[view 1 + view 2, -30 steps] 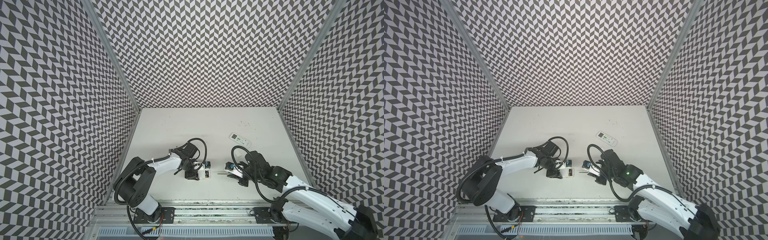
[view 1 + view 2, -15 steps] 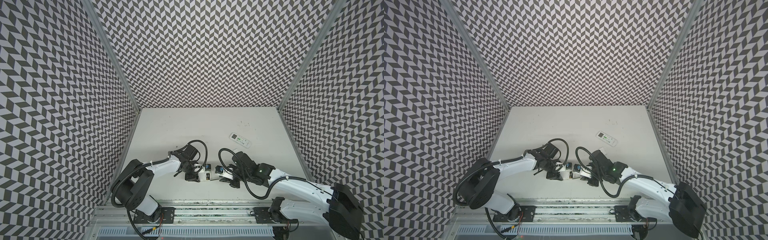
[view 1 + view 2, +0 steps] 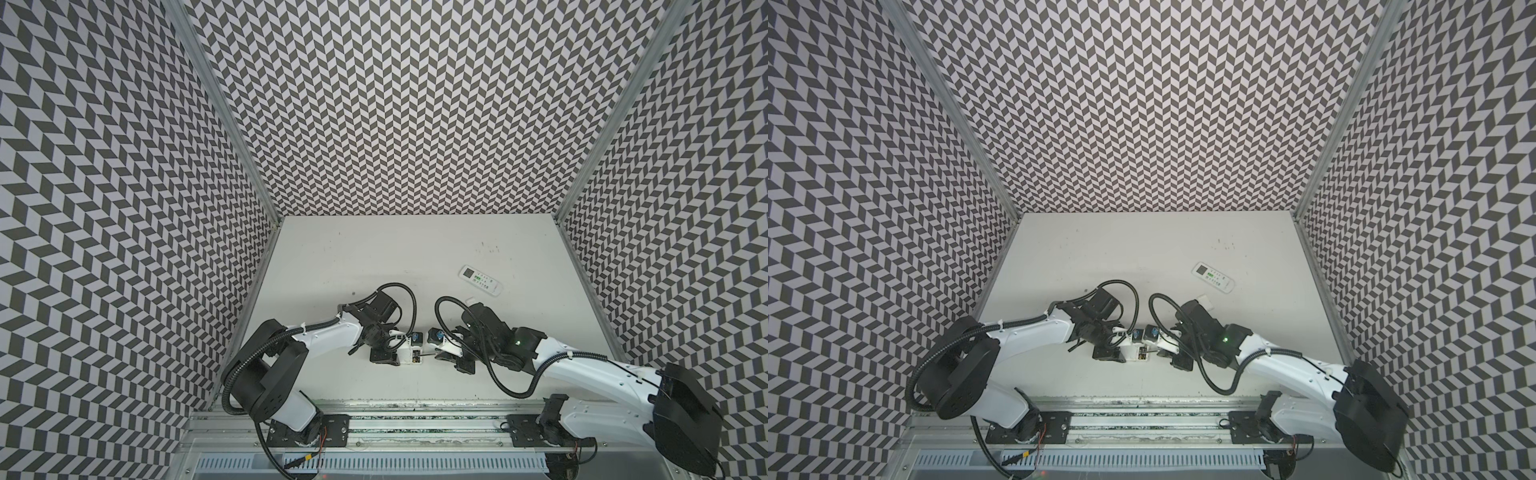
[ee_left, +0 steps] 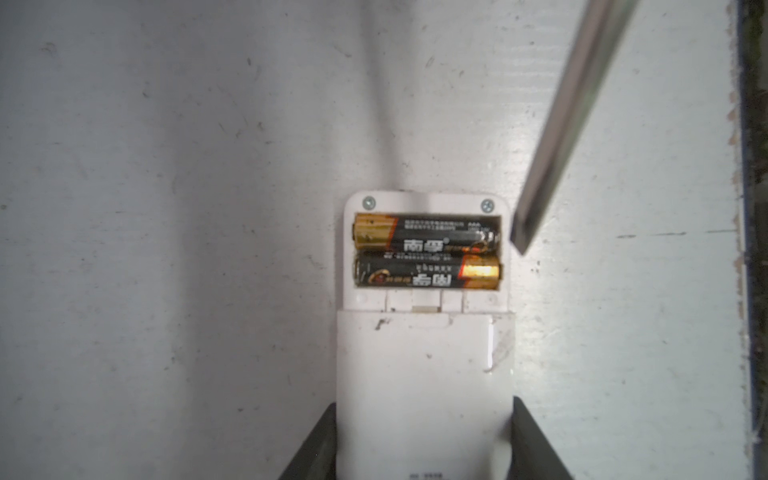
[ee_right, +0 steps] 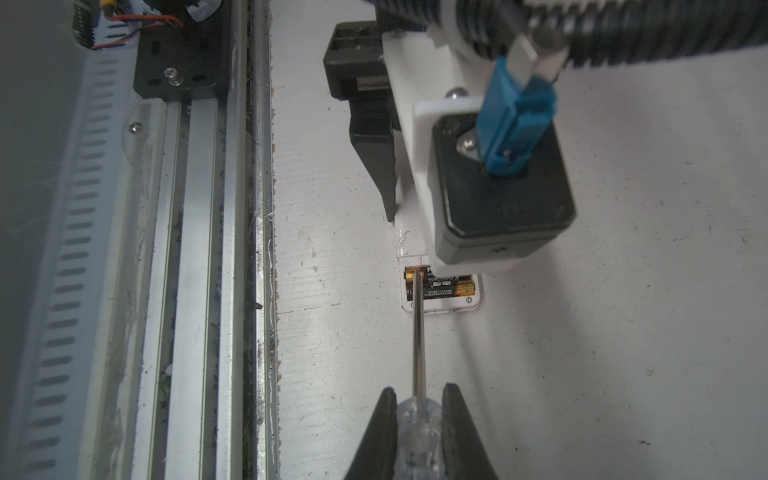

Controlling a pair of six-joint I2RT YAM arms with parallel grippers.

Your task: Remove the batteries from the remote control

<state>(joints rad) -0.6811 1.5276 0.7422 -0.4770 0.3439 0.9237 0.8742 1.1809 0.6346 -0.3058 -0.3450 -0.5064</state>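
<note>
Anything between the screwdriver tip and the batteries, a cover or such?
Nothing visible. The remote control has its compartment open, both batteries bare. The screwdriver in the right gripper points at their end; contact cannot be told. The left gripper clamps the remote.

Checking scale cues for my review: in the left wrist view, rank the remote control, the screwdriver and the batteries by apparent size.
1. remote control
2. screwdriver, shaft only; it is nearer the lens, so unsure
3. batteries; the two look alike
</note>
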